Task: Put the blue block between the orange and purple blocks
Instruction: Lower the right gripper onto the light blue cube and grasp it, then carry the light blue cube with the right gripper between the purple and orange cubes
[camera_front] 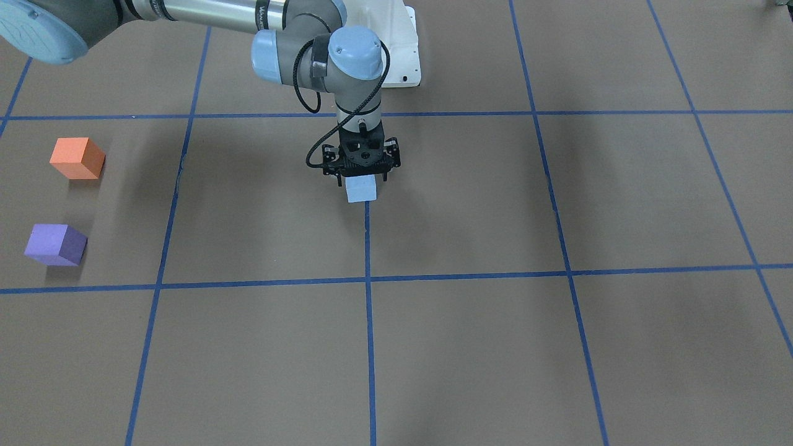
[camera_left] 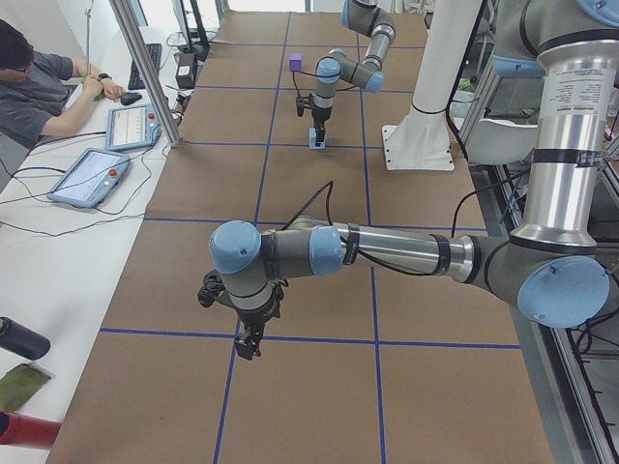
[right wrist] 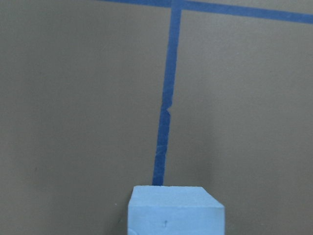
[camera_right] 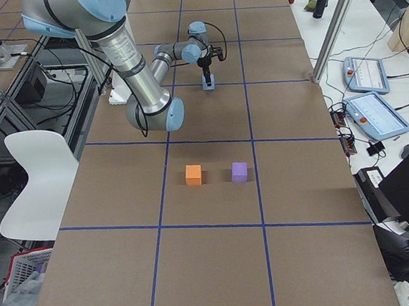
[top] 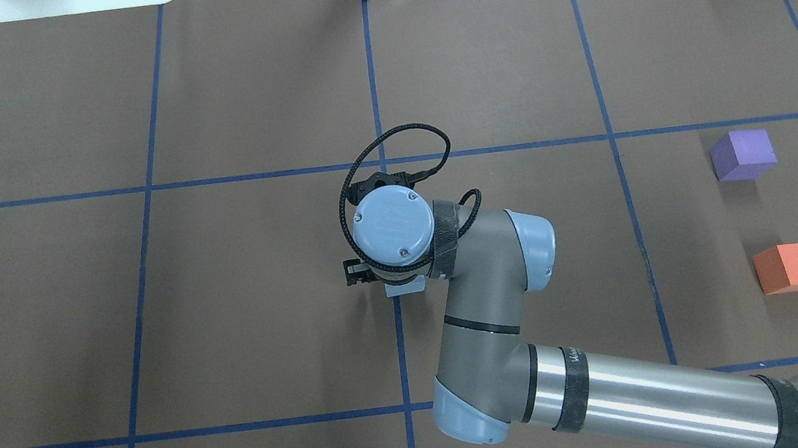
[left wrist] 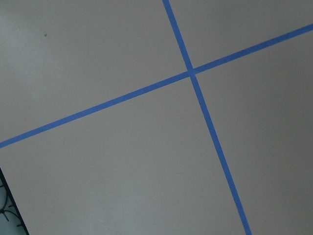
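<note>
The light blue block (camera_front: 361, 189) sits on the brown table at its middle, on a blue tape line. My right gripper (camera_front: 362, 181) hangs straight down over it, with a fingertip (camera_front: 339, 181) on each side and a small gap to the block, so it looks open. The right wrist view shows the block's top (right wrist: 176, 210) close below. The orange block (camera_front: 77, 158) and the purple block (camera_front: 56, 244) stand apart on the robot's right side, with a gap between them. My left gripper (camera_left: 247, 348) hovers over bare table far from the blocks; I cannot tell whether it is open or shut.
Blue tape lines (camera_front: 368, 279) divide the table (camera_front: 495, 359) into squares. The white robot base plate (camera_front: 406, 56) is behind the right gripper. An operator (camera_left: 39, 82) sits at a side desk with tablets.
</note>
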Robot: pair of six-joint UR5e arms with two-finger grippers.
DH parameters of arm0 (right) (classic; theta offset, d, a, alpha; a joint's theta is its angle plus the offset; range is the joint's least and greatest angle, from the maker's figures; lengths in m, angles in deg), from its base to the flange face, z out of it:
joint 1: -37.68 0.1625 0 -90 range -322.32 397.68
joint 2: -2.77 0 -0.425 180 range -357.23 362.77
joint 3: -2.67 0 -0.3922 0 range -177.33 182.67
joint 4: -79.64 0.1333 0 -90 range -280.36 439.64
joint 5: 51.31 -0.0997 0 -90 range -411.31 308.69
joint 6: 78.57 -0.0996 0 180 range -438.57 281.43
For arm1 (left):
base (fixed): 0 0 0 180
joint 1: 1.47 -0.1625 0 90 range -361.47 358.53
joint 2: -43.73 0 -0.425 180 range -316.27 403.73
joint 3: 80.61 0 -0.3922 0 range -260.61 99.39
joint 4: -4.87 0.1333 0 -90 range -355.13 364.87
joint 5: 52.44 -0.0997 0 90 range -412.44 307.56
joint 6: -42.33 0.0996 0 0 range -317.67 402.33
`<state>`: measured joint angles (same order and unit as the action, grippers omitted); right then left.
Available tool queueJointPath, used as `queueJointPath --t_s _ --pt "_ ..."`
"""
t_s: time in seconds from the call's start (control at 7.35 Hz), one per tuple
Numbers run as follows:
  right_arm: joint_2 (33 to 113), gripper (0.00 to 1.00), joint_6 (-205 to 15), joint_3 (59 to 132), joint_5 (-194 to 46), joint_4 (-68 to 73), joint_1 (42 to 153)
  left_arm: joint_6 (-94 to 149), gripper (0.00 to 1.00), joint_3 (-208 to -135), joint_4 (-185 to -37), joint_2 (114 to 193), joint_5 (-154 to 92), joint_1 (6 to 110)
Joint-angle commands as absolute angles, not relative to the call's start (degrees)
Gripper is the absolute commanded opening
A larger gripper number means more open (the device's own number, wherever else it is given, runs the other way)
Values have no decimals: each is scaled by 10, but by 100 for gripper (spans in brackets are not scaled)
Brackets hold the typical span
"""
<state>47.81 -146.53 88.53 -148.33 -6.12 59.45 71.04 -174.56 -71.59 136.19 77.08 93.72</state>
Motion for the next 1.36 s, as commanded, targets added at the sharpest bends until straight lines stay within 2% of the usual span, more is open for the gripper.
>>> queueJointPath --t_s 0.0,0.14,0.41,0.82,1.22 --pt "479 11 -1468 872 -1482 -38 592 709 100 -1746 -725 1357 771 937" --pt "480 0 -1468 877 -1482 -39 596 708 100 -1745 -725 1357 771 937" --pt "492 0 -1460 919 -1486 -71 610 708 100 -1740 -725 1356 771 937" --pt "544 0 -1435 1044 -1554 -155 681 662 100 -1742 -743 1326 842 937" --pt "650 0 -1317 1131 -1658 -181 804 491 100 -1748 -917 1277 862 937"
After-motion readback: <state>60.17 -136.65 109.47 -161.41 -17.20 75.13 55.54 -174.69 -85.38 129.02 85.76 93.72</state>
